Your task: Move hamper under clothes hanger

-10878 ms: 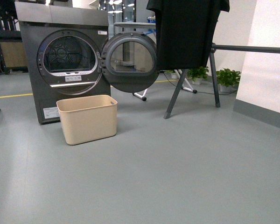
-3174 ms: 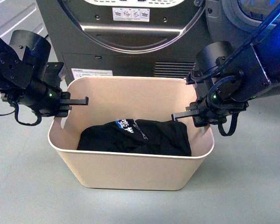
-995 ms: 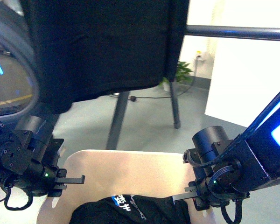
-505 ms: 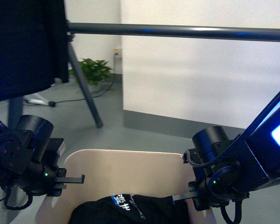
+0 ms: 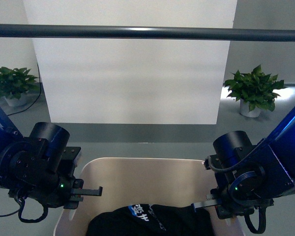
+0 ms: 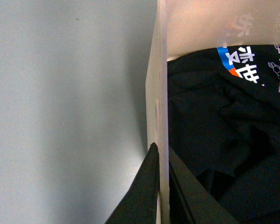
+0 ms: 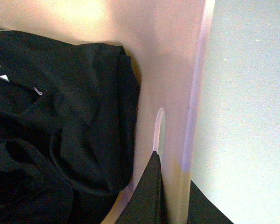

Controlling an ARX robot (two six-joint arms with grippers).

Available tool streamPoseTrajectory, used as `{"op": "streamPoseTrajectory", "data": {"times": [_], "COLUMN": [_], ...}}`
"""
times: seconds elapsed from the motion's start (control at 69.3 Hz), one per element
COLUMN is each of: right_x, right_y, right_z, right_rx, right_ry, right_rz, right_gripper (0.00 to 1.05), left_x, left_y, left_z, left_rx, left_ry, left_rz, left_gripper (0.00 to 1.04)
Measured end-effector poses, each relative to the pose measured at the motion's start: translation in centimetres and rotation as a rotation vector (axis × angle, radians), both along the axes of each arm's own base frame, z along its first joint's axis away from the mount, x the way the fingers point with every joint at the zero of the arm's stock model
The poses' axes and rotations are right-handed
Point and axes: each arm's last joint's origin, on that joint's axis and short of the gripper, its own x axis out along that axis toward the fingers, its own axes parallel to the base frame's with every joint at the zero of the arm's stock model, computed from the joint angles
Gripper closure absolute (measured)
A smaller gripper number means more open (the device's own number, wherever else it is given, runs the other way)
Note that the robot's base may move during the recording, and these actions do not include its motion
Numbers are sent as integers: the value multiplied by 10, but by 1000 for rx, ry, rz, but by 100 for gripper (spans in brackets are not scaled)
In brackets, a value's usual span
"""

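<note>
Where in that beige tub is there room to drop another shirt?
The upper part of the beige plastic hamper is free, above the crumpled black garment. The side walls are crowded: the left gripper and right gripper clamp them. The grey floor beyond, up to the white wall panel, is also free.

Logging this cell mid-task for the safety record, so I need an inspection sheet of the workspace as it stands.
Surface: bare grey floor, no spills seen.
Job's things: beige hamper holding a black garment; clothes hanger bar crosses above and ahead of it.
Clutter: nothing seen.
Grippers: left gripper and right gripper each clamp a hamper side wall.
Cables: thin dark lead on the floor by the left potted plant.
Surroundings: white wall panel; right potted plant.
</note>
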Motion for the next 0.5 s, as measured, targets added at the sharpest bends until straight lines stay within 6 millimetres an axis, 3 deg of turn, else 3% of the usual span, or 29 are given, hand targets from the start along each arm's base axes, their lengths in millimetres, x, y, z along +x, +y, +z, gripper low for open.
{"op": "streamPoseTrajectory", "data": {"times": [0.317,0.505], "right_x": [-5,-4], "right_y": [19,16], "right_z": [0,0], "right_rx": [31,28], "right_ry": [7,6], "right_rz": [61,52], "right_gripper": [102,102], "left_x": [1,1], "left_y": [19,16], "left_z": [0,0], "left_rx": [21,14], "left_ry": [-2,-1], "left_rz": [57,47], "left_gripper": [101,101]}}
